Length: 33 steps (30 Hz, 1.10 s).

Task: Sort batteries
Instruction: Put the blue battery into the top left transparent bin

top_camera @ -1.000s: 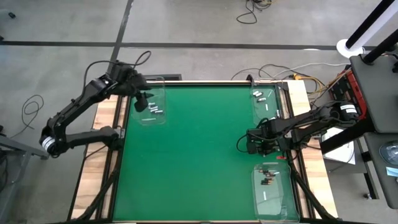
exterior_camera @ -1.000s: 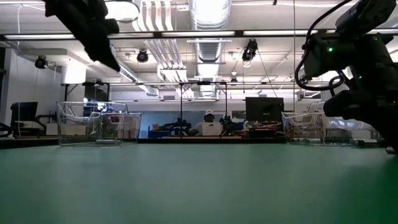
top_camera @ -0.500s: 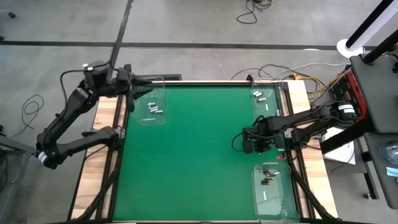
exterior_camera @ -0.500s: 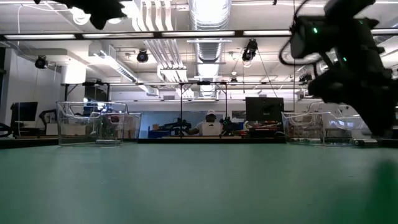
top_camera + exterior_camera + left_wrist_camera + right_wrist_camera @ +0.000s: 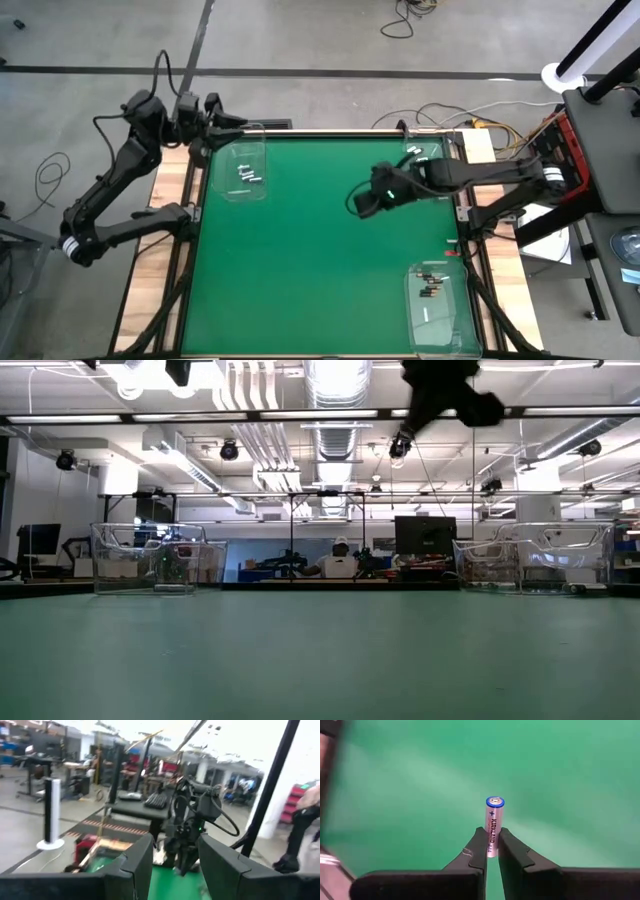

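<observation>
Now the right gripper (image 5: 491, 851), pinching a silver battery (image 5: 493, 824) upright, is swinging from the right edge across the green table (image 5: 300, 260), while the left gripper (image 5: 175, 857), jaws apart, is pulling back beyond the far-left tray (image 5: 245, 172).

In the high view the counter (image 5: 320, 250) fills the middle of the frame. One tray (image 5: 243, 170) sits at its upper left with batteries (image 5: 249, 176) inside; a second tray (image 5: 427, 160) sits at upper right, a third (image 5: 435, 305) at lower right, both with batteries. The left gripper (image 5: 222, 128) hangs by the upper-left tray. The right gripper (image 5: 362, 203) hangs right of centre, holding a battery (image 5: 493, 824) between its fingers (image 5: 480, 850).
</observation>
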Available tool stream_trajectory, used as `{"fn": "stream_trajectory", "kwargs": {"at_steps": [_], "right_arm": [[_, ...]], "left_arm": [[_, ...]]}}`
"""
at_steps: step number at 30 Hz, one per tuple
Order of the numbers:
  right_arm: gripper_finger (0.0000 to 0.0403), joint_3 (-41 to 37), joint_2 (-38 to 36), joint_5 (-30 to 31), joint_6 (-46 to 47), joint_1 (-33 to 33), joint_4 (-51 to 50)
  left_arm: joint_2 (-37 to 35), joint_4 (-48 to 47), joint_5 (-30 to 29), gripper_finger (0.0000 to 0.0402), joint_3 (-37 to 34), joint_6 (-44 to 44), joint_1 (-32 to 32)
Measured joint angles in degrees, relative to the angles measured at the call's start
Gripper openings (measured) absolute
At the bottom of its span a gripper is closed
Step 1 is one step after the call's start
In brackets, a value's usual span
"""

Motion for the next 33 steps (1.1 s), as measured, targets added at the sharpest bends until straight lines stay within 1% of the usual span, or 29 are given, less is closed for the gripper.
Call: {"fn": "stream_trajectory", "kwargs": {"at_steps": [3,5,9,12,15,18,20,24,26,29,33], "right_arm": [[0.0019,7.48,3.98,1.71,-5.66,-0.81,1.79],[0.0019,12.85,7.56,2.34,-9.65,-1.53,2.41],[0.0018,24.04,15.47,3.12,-18.1,-3.15,3.1],[0.0018,33.52,21.37,3.13,-23.09,-3.83,3.65],[0.0018,42.88,26.01,2.71,-28.11,-3.84,3.53],[0.0018,50.59,29.22,1.82,-32.18,-3.84,3.54],[0.0018,54.53,30.63,1.77,-34.68,-3.84,3.34],[0.0018,59.25,32.29,1.81,-35.99,-3.84,3.34],[0.0018,58.89,31.87,1.8,-36.95,-3.86,5.11],[0.0018,58.82,31.65,1.79,-38.38,-3.86,6.56],[0.0018,58.82,31.55,1.76,-39.72,-3.86,6.63]], "left_arm": [[2.55,5.89,2.82,0.0137,0.0,-4.24,-0.02],[3.96,8.16,4.4,0.0137,0.0,-5.57,-0.47],[5.74,7.68,5.23,0.0137,0.0,-3.46,-3.49],[6.67,7.05,5.32,0.0137,0.0,-1.06,-8.0],[7.38,6.52,0.92,0.0137,0.0,-0.37,-12.11],[7.98,5.51,-7.06,0.0137,0.0,-0.17,-15.03],[8.37,5.5,-9.43,0.0138,0.0,-0.13,-16.01],[8.89,6.33,-11.33,0.0154,0.43,-2.22,-17.27],[9.45,6.52,-12.89,0.0164,0.79,-5.47,-17.7],[10.86,8.17,-11.52,0.0174,0.83,-6.73,-18.51],[12.4,10.96,-10.51,0.0176,0.85,-6.51,-19.97]]}}
